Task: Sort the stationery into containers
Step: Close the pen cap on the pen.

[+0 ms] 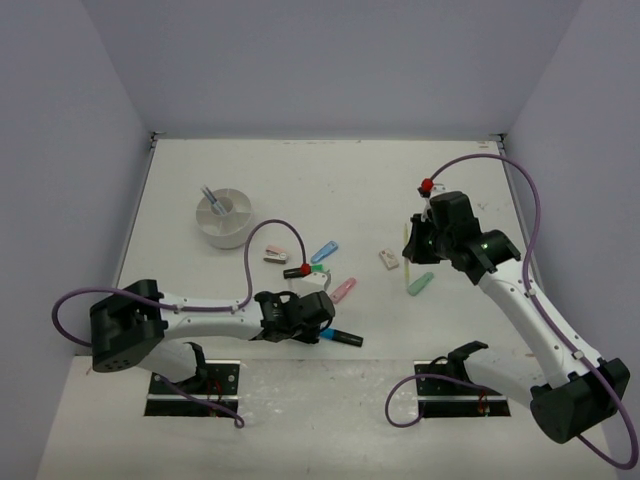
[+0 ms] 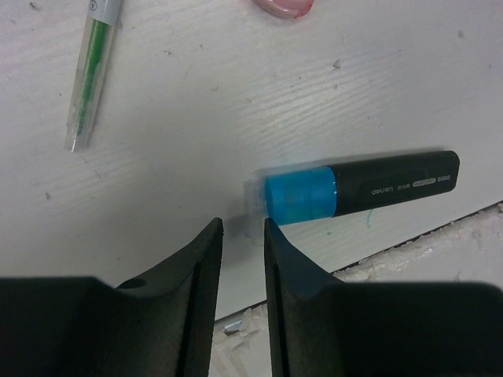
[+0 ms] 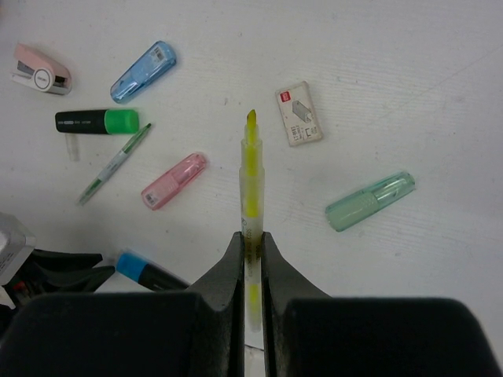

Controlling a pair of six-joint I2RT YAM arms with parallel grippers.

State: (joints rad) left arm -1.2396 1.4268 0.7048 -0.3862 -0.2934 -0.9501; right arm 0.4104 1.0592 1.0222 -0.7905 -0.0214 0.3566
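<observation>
My right gripper is shut on a thin yellow pen and holds it above the table, tip pointing away; in the top view it hangs right of centre. My left gripper is narrowly open and empty, low over the table. A black highlighter with a blue end lies just beyond its right fingertip, also in the top view. The white cup stands at the back left with a pen in it.
Between the arms lie a pinkish stapler, a blue marker, a green-ended black highlighter, a thin green pen, a pink marker, a small boxed eraser and a mint marker.
</observation>
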